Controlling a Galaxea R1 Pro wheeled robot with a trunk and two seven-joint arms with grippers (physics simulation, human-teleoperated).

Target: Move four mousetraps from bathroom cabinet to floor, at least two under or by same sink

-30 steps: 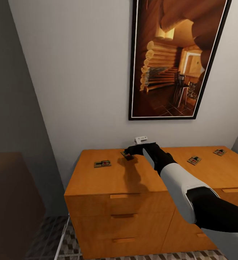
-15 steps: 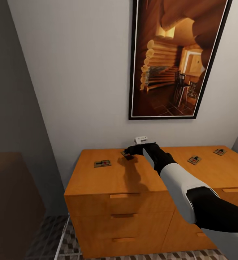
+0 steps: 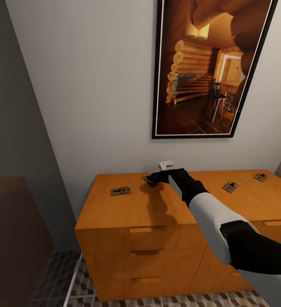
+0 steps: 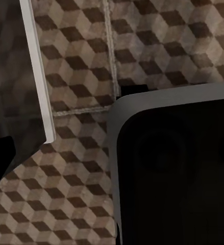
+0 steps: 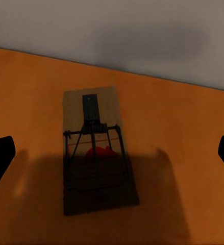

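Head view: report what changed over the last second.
Only the camera tilted slightly; the picture's frame shifted. The right gripper stays poised, open, over the same mousetrap at the back of the cabinet; the other three mousetraps lie where they were.

Stuff you can't quite make out here

The mousetrap (image 3: 149,180) under the right gripper (image 3: 154,179) is mostly covered by it in the head view. The cabinet (image 3: 136,238) runs off past the right edge, and the farthest trap (image 3: 260,176) on it is too tiny to read.

Brown, beige and white cube-patterned floor tiles (image 4: 76,61), pale grey slanting bar (image 4: 38,71), large dark grey-edged robot body panel (image 4: 178,168)
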